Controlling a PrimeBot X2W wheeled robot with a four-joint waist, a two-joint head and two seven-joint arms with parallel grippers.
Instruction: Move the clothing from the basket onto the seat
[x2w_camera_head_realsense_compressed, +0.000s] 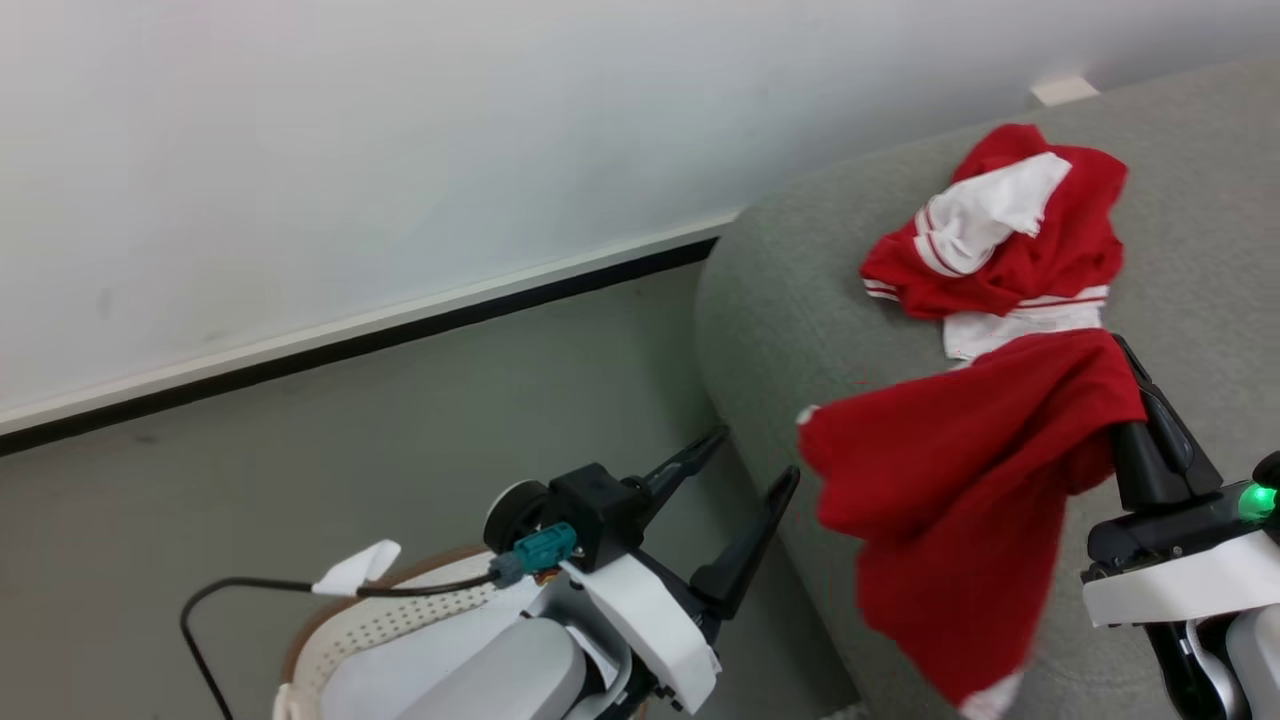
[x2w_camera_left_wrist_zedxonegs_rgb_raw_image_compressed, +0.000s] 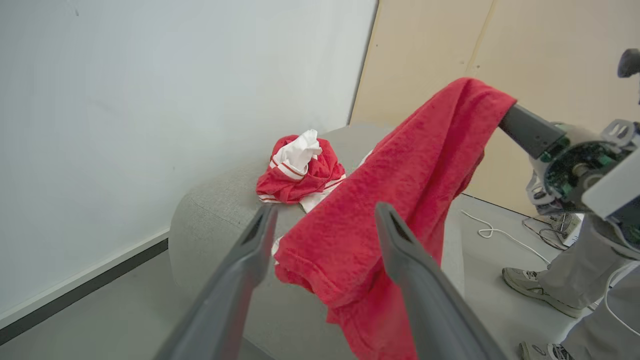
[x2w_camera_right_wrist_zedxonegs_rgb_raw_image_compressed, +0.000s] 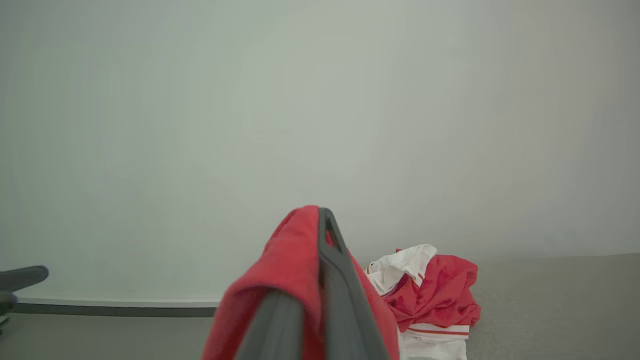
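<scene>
**Red garment held over the sofa, one piece already laid down**

From the head view we see the right pincer (x2w_camera_head_realsense_compressed: 1130, 362) closed on a red garment (x2w_camera_head_realsense_compressed: 960, 480), which hangs from its fingers down over the front edge of the grey sofa (x2w_camera_head_realsense_compressed: 800, 300). A crumpled red-and-white garment (x2w_camera_head_realsense_compressed: 1000, 235) lies on the sofa just behind it. The left pincer (x2w_camera_head_realsense_compressed: 760, 452) stands wide apart and empty, above the floor between the white basket (x2w_camera_head_realsense_compressed: 400, 615) and the sofa.

From the left wrist we look between the spread, empty fingers of the left pincer (x2w_camera_left_wrist_zedxonegs_rgb_raw_image_compressed: 325, 212) at the red garment (x2w_camera_left_wrist_zedxonegs_rgb_raw_image_compressed: 410, 165) draped from the right pincer (x2w_camera_left_wrist_zedxonegs_rgb_raw_image_compressed: 530, 131). The crumpled garment (x2w_camera_left_wrist_zedxonegs_rgb_raw_image_compressed: 300, 170) rests on the sofa (x2w_camera_left_wrist_zedxonegs_rgb_raw_image_compressed: 215, 220). A person's shoe (x2w_camera_left_wrist_zedxonegs_rgb_raw_image_compressed: 530, 285) stands on the floor.

From the right wrist we see the right pincer (x2w_camera_right_wrist_zedxonegs_rgb_raw_image_compressed: 320, 222) pressed together with the red garment (x2w_camera_right_wrist_zedxonegs_rgb_raw_image_compressed: 285, 265) over one finger, and the crumpled garment (x2w_camera_right_wrist_zedxonegs_rgb_raw_image_compressed: 435, 290) on the sofa (x2w_camera_right_wrist_zedxonegs_rgb_raw_image_compressed: 550, 300) beyond.
</scene>
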